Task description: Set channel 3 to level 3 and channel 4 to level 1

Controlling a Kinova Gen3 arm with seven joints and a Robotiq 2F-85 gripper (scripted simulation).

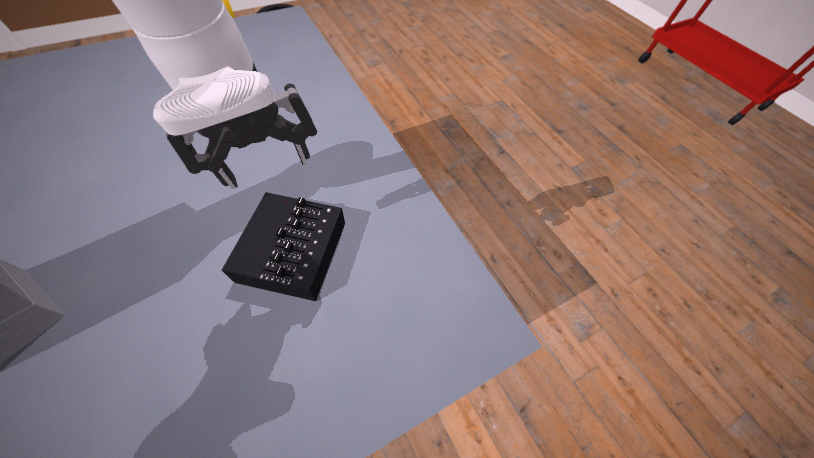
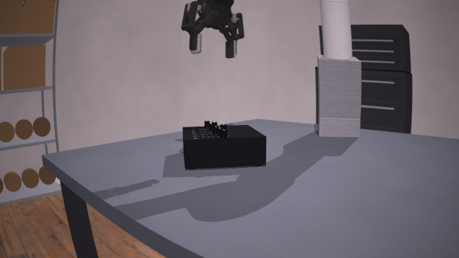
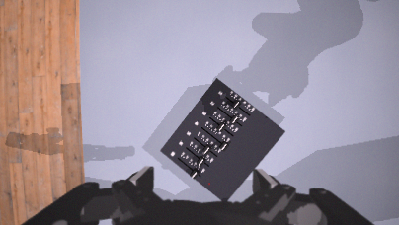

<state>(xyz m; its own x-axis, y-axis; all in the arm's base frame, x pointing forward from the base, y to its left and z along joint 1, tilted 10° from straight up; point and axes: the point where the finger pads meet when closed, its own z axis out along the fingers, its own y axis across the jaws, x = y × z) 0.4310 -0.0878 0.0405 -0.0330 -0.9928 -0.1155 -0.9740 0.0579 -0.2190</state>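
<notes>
Lighting desk (image 1: 256,233) (image 2: 224,152) (image 3: 252,143) is seen on the bench (image 1: 398,353) (image 2: 321,199) (image 3: 148,44), its body turned askew to the bench edges. In the top view it is set between the grey pedestal (image 1: 19,301) (image 2: 339,127) and the long right-hand edge, well inside that edge and well apart from the lower right corner. In the exterior view the same corner is shown at the far left. The desk is kept upright, with its fader side facing up.

The gripper (image 1: 266,170) (image 2: 212,53) (image 3: 202,179) is held above the bench, higher than the desk and apart from it. Its fingers are spread wide, with nothing clamped between them, and no fader cap is touched. In the wrist view the desk is framed mostly ahead of the fingertips, its lowest corner partly covered by the gripper body.

Seven fader caps are lined up in a staggered row across the desk top. The channel numbers and exact levels cannot be read at this size. Shadows are cast over the bench and across its long edge onto the wooden floor (image 1: 626,239) (image 2: 29,227) (image 3: 35,64).
</notes>
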